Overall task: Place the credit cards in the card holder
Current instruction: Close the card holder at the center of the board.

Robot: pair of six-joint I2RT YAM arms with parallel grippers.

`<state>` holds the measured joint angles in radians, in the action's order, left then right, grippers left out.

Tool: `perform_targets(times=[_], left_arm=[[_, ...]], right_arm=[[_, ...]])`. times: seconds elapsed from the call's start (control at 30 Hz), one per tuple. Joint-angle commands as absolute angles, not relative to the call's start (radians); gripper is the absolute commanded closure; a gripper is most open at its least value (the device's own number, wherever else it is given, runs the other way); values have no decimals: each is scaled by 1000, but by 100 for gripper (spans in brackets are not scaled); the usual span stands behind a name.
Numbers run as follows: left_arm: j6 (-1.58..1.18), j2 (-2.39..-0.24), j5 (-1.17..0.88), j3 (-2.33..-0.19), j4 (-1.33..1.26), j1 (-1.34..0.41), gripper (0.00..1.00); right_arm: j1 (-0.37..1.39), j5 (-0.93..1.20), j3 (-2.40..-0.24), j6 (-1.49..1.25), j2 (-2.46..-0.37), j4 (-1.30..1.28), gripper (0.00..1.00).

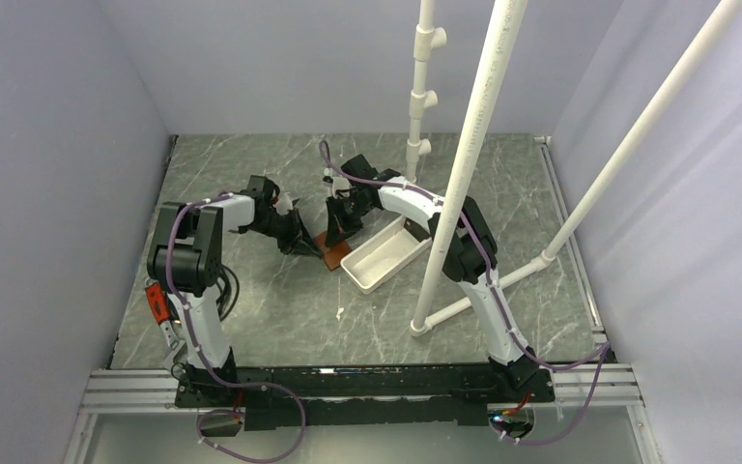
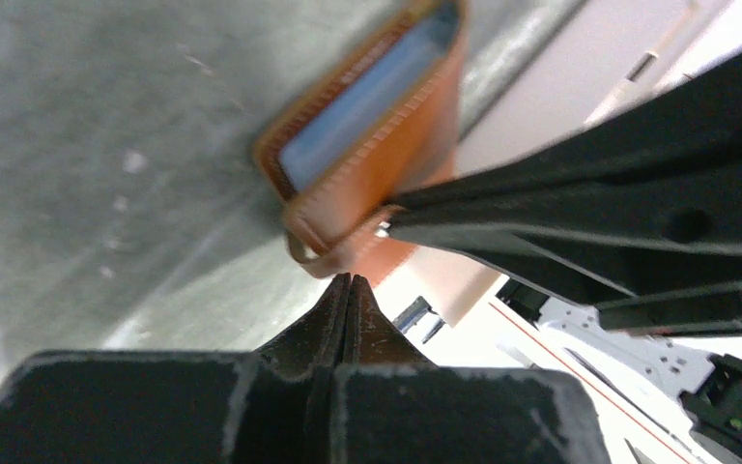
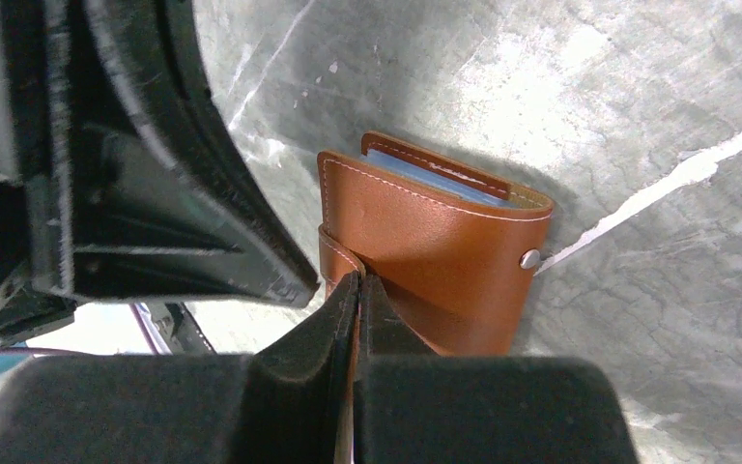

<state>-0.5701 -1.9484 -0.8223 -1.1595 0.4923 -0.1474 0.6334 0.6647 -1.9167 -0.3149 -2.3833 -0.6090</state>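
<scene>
card holder [image 3: 435,242] upright, mouth up (blue card [image 3: 415,174] inside)

Soft, even light fills the top view, and only a weak shadow lies around the card holder [image 1: 333,253]. In the left wrist view the card holder is blurred, and the white tray [image 2: 560,106] to its right is washed out. In the right wrist view its stitching is sharp. A dark shadow lies along its upper edge there, and pale glare lies on the table [image 3: 638,87] above it.
</scene>
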Motion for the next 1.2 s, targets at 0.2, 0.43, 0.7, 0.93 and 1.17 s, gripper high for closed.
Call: perform_targets(times=[0.2,0.43,0.7,0.93,1.17], left_arm=[[-576,-2071,-708,-1183,495,-146,100],[-564,-2074,-691,-1198,520,-144,100],[-547,-2049,-701,-1212,538,-144,100],[-539,-2036,-714,-1233,555,-144,100],[-534,-2035,-727,-1240,558,-144,100]], right_arm=[[623,610,-1896,-302,-2376,-620,98],[621,593,-1944,-294,-2340,-652,79],[621,629,-1948,-288,-2322,-644,79],[621,694,-1946,-302,-2334,-614,91],[623,716,-1947,-310,-2349,-597,90]])
